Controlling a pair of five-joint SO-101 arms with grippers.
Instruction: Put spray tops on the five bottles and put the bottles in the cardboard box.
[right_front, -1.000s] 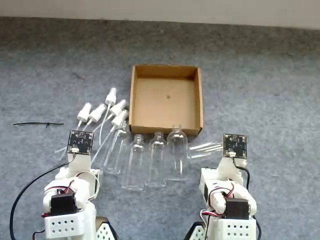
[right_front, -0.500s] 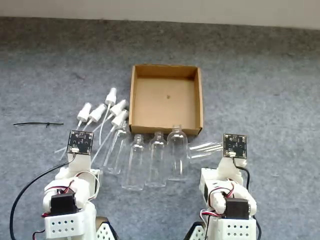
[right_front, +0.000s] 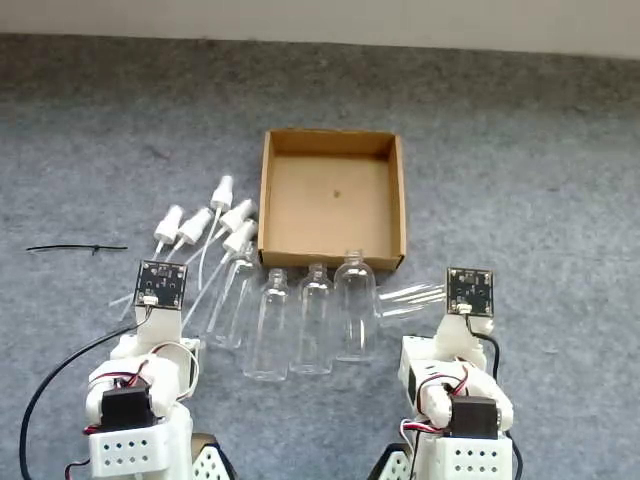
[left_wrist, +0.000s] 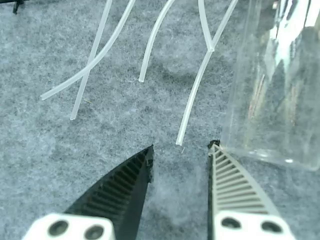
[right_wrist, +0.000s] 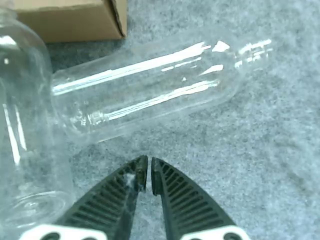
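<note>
High view shows five spray tops (right_front: 215, 225) on the grey tabletop (right_front: 520, 150), just left of the cardboard box (right_front: 300, 259). The left pincer (left_wrist: 182, 146) is open, empty, above their thin tubes (left_wrist: 95, 55). Four bottles (right_front: 315, 315) sit side by side before the box. One bottle (right_wrist: 150, 90) lies near the right pincer (right_wrist: 149, 160), which is closed on nothing.
</note>
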